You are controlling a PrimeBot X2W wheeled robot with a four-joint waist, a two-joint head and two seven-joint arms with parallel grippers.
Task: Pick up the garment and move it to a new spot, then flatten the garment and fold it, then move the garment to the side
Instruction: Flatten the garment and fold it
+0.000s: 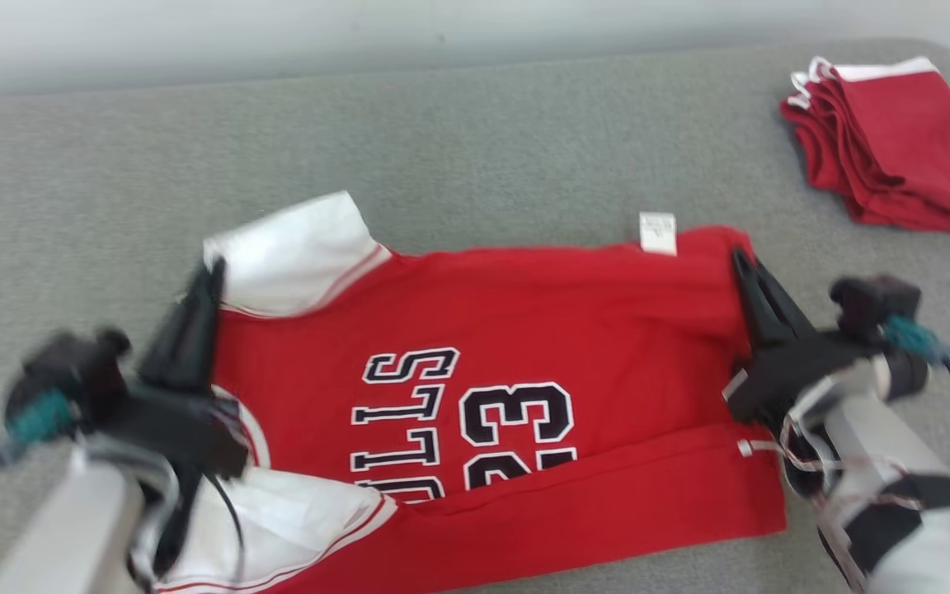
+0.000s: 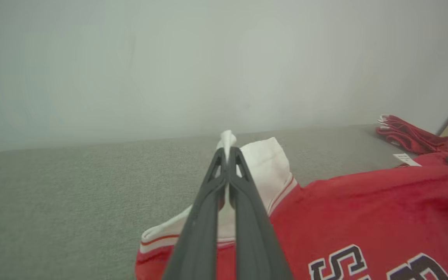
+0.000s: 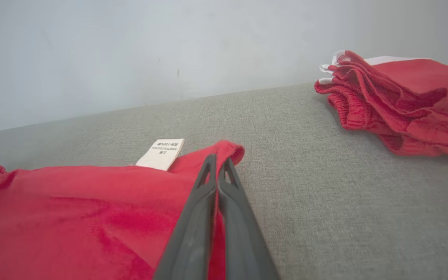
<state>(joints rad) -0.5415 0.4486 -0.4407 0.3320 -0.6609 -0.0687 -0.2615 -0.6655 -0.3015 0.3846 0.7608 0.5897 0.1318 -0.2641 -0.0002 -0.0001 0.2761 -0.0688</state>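
The red jersey (image 1: 524, 330) lies spread flat across the middle of the grey cushion (image 1: 475, 140), reaching toward its near edge, so the pick-up, the move and the flattening look done. Folding seems to have begun: a near strip of red cloth is turned up over the body and cuts across the black-and-white lettering (image 1: 475, 412). The left gripper (image 1: 213, 272) is clamped on the white sleeve (image 1: 293, 247) at the jersey's far left end, with a tuft of white cloth poking out between its closed tips in the left wrist view (image 2: 227, 153). The right gripper (image 1: 740, 257) is pinched shut on the red hem at the far right end, just beside the small white label (image 1: 658, 233), and the right wrist view shows red cloth caught between its fingers (image 3: 217, 161). By my reading the far edge is about to be carried over; the further folds and the move to the side are left. The jersey is thin, soft knit with a slightly fuzzy face, limp and easily wrinkled, with stitched, raised-looking lettering and red piping on the sleeves. The cushion is coarse woven fabric with a rounded far right corner, where a stack of red clothes (image 1: 895, 148) sits in loose layers
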